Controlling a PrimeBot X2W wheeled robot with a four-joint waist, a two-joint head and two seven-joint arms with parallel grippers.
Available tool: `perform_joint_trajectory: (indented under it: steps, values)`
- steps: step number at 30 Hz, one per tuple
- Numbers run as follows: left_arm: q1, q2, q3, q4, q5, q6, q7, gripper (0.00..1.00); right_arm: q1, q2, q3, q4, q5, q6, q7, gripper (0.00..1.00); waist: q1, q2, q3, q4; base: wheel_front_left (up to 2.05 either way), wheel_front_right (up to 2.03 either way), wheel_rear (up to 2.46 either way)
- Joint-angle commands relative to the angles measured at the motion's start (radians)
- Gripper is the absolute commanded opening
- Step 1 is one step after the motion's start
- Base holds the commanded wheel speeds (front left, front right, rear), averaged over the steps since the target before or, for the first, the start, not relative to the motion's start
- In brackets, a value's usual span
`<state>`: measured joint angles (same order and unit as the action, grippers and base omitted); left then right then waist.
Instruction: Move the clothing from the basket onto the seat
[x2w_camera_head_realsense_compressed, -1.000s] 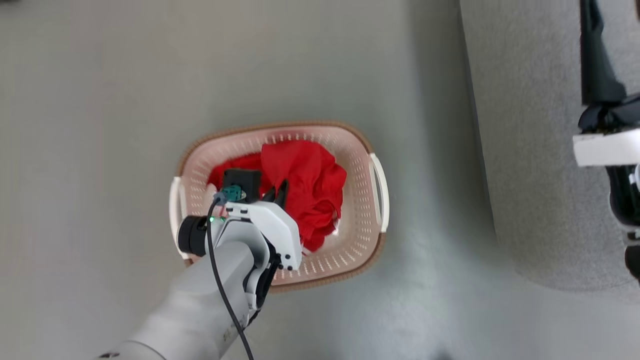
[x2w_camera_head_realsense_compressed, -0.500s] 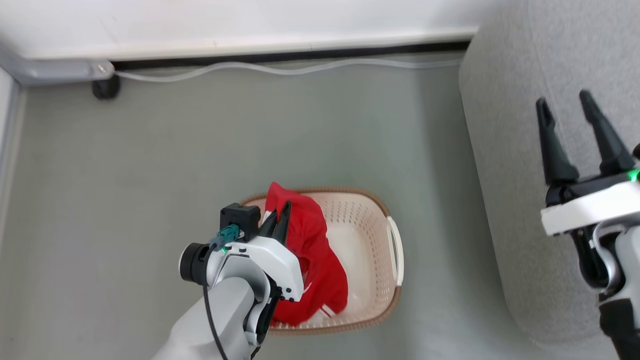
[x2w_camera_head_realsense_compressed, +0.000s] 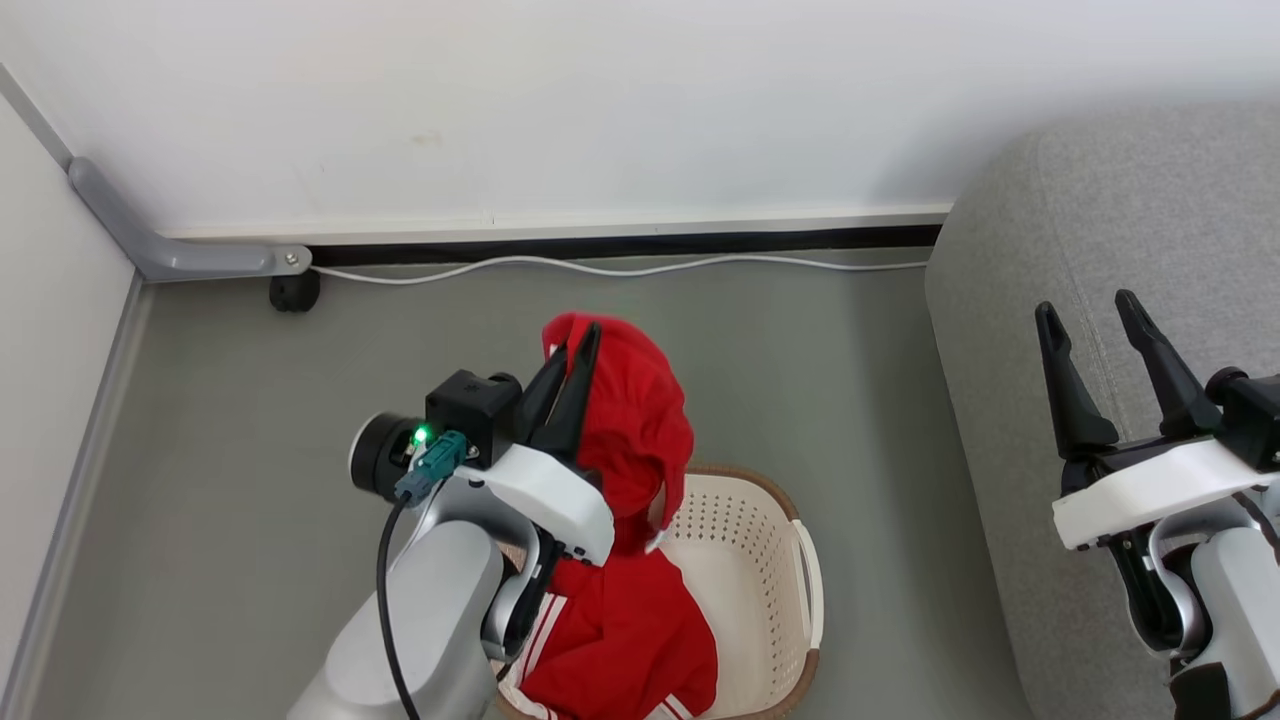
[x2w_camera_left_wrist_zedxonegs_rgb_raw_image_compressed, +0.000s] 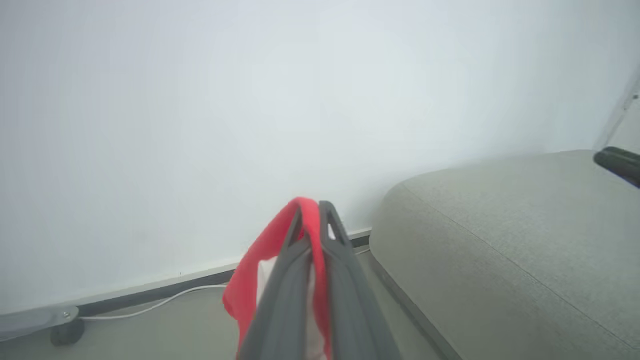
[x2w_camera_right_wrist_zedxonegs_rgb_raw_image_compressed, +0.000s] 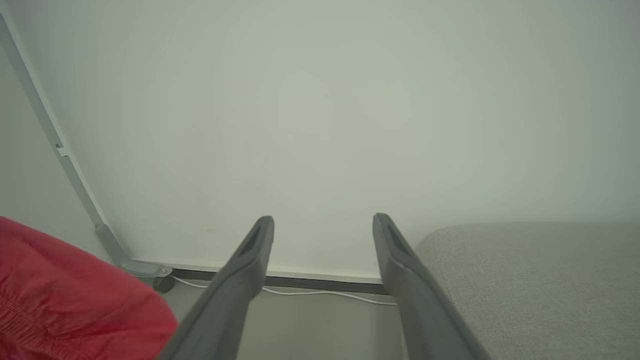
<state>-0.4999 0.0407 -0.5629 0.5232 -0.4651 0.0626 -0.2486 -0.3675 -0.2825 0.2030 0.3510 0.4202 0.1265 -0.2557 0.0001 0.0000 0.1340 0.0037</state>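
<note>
Since the earlier frames the left end effector (x2w_camera_head_realsense_compressed: 578, 345) has been raised and the clothing (x2w_camera_head_realsense_compressed: 630, 440) drawn up out of the basket (x2w_camera_head_realsense_compressed: 745, 540); the head camera has also been tilted upward. The fingers are closed tight on a fold of red fabric, which is draped over the tips and hangs down into the basket. The white-striped lower part is cut off by the bottom edge of the head view, and it cannot be told whether one garment or several are present. The basket's left side is hidden behind the left arm and the fabric. The right end effector (x2w_camera_head_realsense_compressed: 1085, 304) is held spread wide, gripping nothing, over the front edge of the seat (x2w_camera_head_realsense_compressed: 1100, 200). Bare floor (x2w_camera_head_realsense_compressed: 870, 450) separates the basket's right handle (x2w_camera_head_realsense_compressed: 808, 590) from the seat's rounded edge. A white cable (x2w_camera_head_realsense_compressed: 620, 268) runs along the wall (x2w_camera_head_realsense_compressed: 600, 100) base.
</note>
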Motion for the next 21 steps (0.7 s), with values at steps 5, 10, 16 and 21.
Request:
perform_joint_trajectory:
  steps: [5,10,16,21]
  values:
    - [-0.095,0.009,0.061,-0.104,0.072,-0.024,-0.013,0.0,0.014,-0.001,0.012,-0.008,-0.015,0.004,-0.006,1.0,-0.0001,0.0,-0.016,-0.001,0.0,0.0,0.0]
    - [-0.171,0.009,0.058,-0.16,0.107,-0.036,-0.013,0.0,0.021,0.004,0.012,-0.007,-0.016,0.004,-0.006,1.0,-0.0001,0.0,-0.015,-0.001,0.0,0.0,0.0]
    - [-0.251,0.009,0.03,-0.18,0.118,-0.045,-0.013,0.0,0.028,0.008,0.011,-0.003,-0.016,0.004,-0.006,1.0,-0.0001,0.0,-0.018,0.0,0.0,0.0,0.0]
    - [-0.29,0.009,0.013,-0.176,0.112,-0.049,-0.013,0.0,0.028,0.014,0.015,-0.001,-0.017,0.004,-0.006,1.0,-0.0001,0.0,-0.014,-0.003,0.0,0.0,0.0]
